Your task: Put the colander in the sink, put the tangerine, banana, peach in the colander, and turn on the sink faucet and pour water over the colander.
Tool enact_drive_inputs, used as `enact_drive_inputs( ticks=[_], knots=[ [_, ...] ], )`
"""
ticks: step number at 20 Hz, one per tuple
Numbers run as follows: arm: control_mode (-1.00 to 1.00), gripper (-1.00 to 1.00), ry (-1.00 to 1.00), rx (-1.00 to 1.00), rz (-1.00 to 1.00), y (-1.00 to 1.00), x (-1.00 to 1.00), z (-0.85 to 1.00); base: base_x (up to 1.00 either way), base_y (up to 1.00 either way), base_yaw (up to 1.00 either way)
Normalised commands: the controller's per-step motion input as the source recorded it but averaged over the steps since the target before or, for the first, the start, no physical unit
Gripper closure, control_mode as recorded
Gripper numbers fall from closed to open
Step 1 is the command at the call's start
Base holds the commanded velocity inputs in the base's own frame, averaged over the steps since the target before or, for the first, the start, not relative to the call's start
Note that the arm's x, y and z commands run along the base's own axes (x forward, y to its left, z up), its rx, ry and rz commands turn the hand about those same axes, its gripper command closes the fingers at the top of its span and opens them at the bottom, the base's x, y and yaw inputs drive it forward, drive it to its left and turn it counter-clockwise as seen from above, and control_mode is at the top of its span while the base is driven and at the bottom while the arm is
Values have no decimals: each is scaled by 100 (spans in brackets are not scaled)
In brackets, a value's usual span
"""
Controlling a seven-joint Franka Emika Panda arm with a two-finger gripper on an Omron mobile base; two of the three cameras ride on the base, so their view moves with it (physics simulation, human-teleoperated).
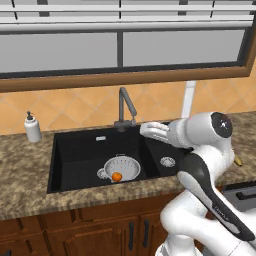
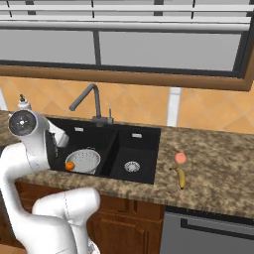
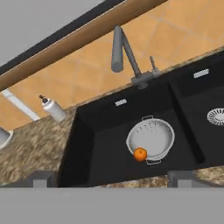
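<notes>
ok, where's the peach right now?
The peach sits on the granite counter right of the sink in the right base view, just behind the banana, not yet in the colander.

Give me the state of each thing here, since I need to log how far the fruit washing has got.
colander: upright in the left basin of the sink.
tangerine: in the colander, at its rim.
peach: on the counter, right of the sink.
banana: lying on the counter beside the peach.
faucet: no water running.
tool: open, holding nothing, above the sink's front edge.
</notes>
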Motion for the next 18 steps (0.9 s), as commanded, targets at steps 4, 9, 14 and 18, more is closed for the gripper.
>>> enact_drive_inputs(
  ticks=[4, 9, 14, 18],
  knots=[
    [-100, -100, 58, 0, -36, -100, -17, -1, 0, 0, 0],
    [-100, -100, 11, 6, -42, -100, -44, -36, 0, 0, 0],
    [-100, -100, 8, 10, -24, -100, -31, -43, 0, 0, 0],
    [-100, -100, 19, 10, -29, -100, -2, -34, 0, 0, 0]
  ],
)
